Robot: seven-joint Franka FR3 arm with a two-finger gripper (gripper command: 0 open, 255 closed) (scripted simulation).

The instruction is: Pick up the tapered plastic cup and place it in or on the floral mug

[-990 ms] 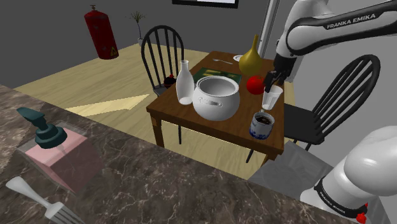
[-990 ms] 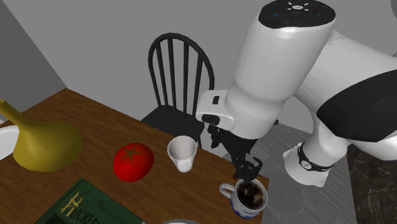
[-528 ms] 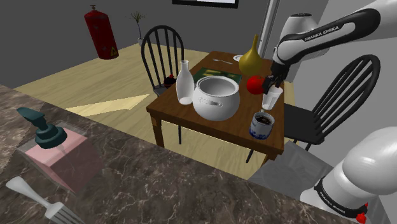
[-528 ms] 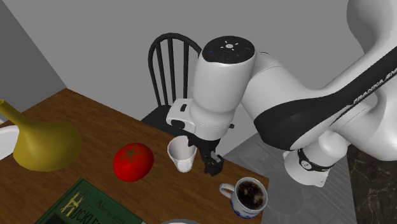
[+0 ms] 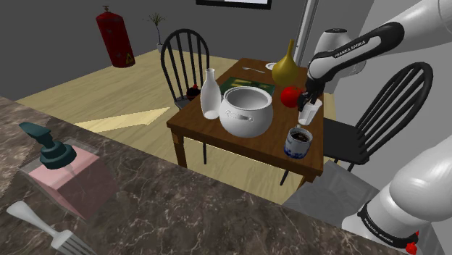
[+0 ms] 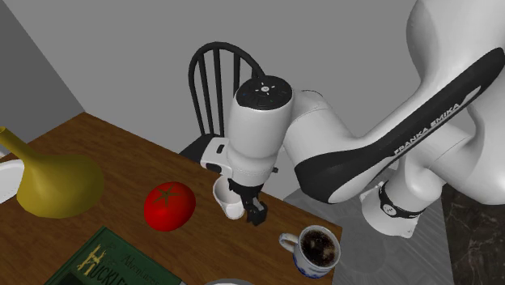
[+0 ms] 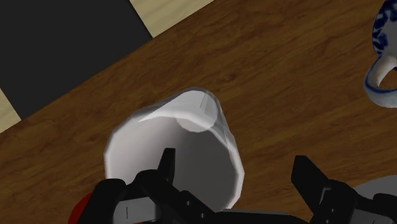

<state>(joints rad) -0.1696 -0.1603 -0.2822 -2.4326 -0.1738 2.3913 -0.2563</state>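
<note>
The pale tapered cup (image 5: 310, 113) stands upright near the table's edge, between the red tomato and the mug. My black gripper (image 5: 309, 101) has come down on it from above and is open. In the wrist view one finger (image 7: 167, 167) reaches into the cup's (image 7: 184, 143) mouth. The other finger (image 7: 312, 177) stands outside its wall, so the gripper (image 7: 238, 175) straddles one side of the cup without clasping it. The blue-and-white floral mug (image 5: 298, 142) holds dark liquid and sits closer to the table's front corner (image 6: 317, 249) (image 7: 385, 44).
On the brown table (image 5: 217, 134) are a red tomato (image 5: 290, 95), a yellow vase (image 5: 286, 65), a large white pot (image 5: 247, 110), a white bottle (image 5: 210, 94) and a green book (image 5: 246, 83). Black chairs (image 5: 185, 54) (image 5: 369, 127) flank it. A marble counter (image 5: 181, 210) lies in front.
The arm swung from above the mug over to the cup and came down onto it. The gripper stayed open; cup and mug have not moved.
</note>
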